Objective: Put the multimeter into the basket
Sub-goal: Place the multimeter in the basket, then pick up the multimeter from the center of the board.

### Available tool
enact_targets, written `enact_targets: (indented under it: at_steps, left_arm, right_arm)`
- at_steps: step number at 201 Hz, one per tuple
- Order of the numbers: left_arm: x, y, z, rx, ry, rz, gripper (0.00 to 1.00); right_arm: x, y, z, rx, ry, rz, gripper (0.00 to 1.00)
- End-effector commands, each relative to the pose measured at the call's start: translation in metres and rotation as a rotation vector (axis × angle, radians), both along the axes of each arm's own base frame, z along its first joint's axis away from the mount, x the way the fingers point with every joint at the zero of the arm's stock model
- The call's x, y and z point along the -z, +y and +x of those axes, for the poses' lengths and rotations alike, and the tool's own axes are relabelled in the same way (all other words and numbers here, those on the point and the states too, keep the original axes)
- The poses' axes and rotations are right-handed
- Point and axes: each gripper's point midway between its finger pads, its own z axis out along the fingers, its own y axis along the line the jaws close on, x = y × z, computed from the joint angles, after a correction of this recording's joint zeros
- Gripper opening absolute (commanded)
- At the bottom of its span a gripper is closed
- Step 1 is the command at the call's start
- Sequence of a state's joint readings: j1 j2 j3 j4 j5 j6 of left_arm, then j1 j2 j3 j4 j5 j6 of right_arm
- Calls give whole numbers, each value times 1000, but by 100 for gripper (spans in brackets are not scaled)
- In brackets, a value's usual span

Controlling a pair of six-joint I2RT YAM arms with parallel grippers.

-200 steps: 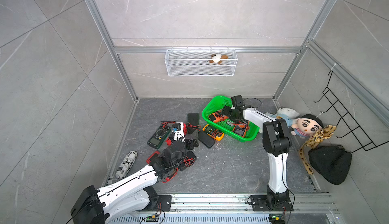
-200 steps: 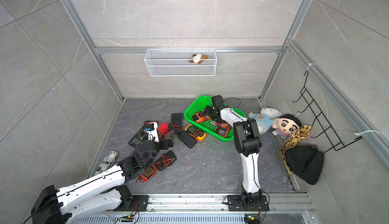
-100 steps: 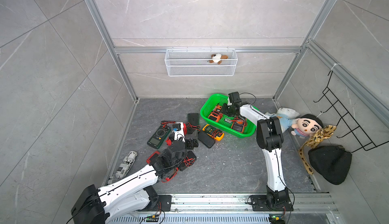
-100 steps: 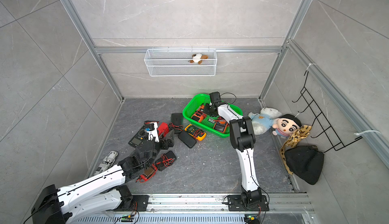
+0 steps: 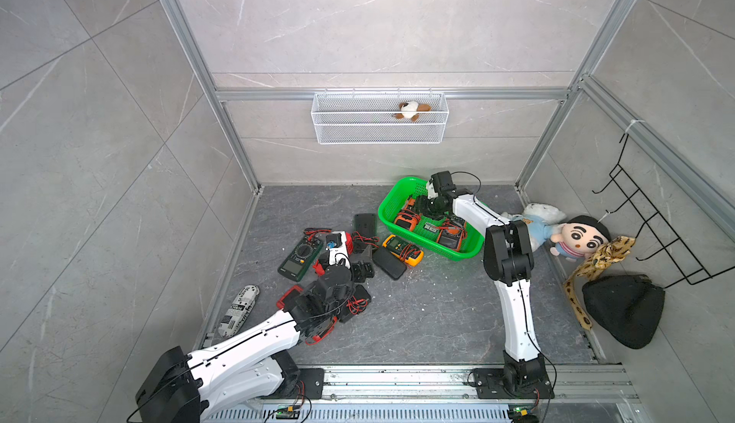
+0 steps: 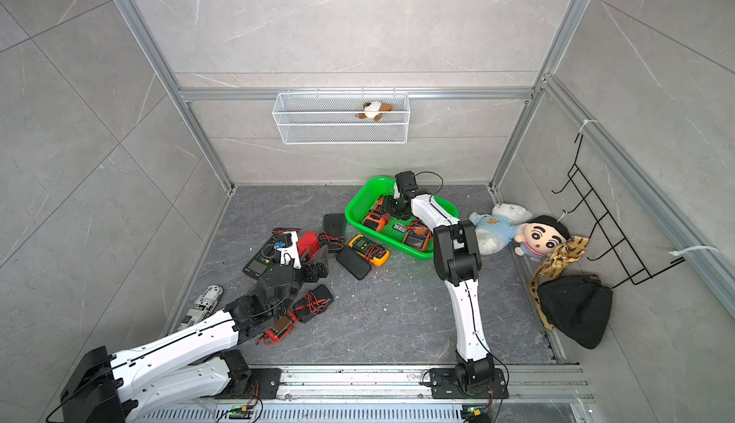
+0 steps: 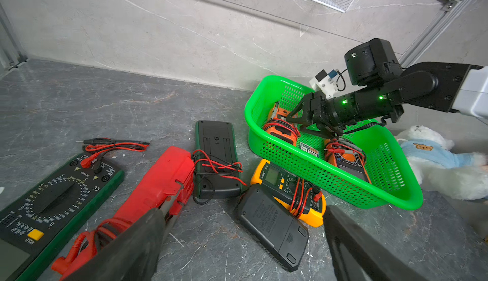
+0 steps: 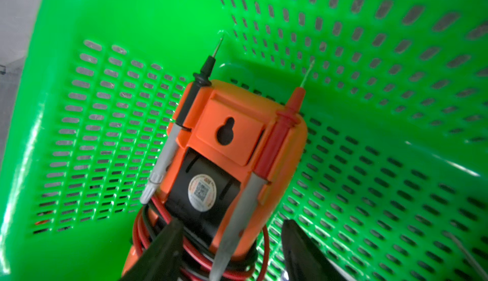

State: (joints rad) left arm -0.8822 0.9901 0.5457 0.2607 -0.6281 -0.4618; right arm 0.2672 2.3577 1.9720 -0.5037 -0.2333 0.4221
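The green basket (image 5: 384, 218) (image 6: 350, 214) (image 7: 317, 168) (image 8: 132, 42) stands at the back of the floor. An orange multimeter (image 5: 405, 218) (image 6: 374, 220) (image 7: 280, 131) (image 8: 232, 134) lies face down in it, wrapped in its leads. My right gripper (image 5: 419, 207) (image 6: 391, 207) (image 7: 297, 122) (image 8: 232, 223) is inside the basket, open, its jaws straddling that multimeter's wrapped end with a gap on one side. A second orange multimeter (image 5: 451, 236) (image 7: 348, 160) lies in the basket too. My left gripper (image 5: 358, 270) (image 6: 318, 268) (image 7: 244, 213) hangs wide open and holds nothing, well above the floor.
Loose multimeters lie on the floor: yellow (image 5: 401, 248) (image 7: 287, 187), dark green (image 5: 300, 258) (image 7: 52, 200), red (image 7: 163, 182), two black ones face down (image 7: 216, 158) (image 7: 274, 226). Plush toys (image 5: 533, 222), a doll (image 5: 580, 238) and a black bag (image 5: 624, 309) sit right. A white wire basket (image 5: 380, 122) hangs on the back wall.
My right arm has swung slightly left and further over the basket, and the basket has slid a little toward the back left. The left arm has not moved.
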Motion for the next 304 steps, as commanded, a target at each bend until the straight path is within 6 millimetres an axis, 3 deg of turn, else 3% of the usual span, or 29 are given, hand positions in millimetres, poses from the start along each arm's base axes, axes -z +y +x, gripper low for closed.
enact_targets:
  at_steps: [1, 38, 63, 100, 147, 171, 204, 259, 304]
  left_arm:
    - [-15, 10, 4, -72, -12, -39, 98]
    - [-5, 45, 1, -261, 35, -50, 98]
    - [3, 64, -5, -340, 75, -54, 98]
    - [22, 98, -24, -463, 140, -111, 98]
    - [58, 165, -61, -703, 215, -238, 99]
    - [70, 184, -69, -760, 249, -287, 99]
    - [81, 194, -68, -792, 293, -289, 99]
    - [109, 190, -44, -754, 476, -281, 98]
    - [98, 174, -22, -684, 479, -293, 98]
  right_arm:
    - [-34, 5, -13, -54, -32, -11, 70]
    - [-67, 5, -41, -91, -101, -61, 79]
    - [-79, 8, -69, -116, -132, -91, 85]
    - [-82, 12, -118, -143, -158, -147, 100]
    - [-84, 13, -163, -149, -175, -162, 100]
    - [-84, 17, -175, -162, -178, -157, 100]
    - [-84, 17, -179, -166, -178, -169, 100]
    - [-79, 30, -188, -249, -156, -219, 100]
    - [-63, 60, -219, -401, -119, -306, 100]
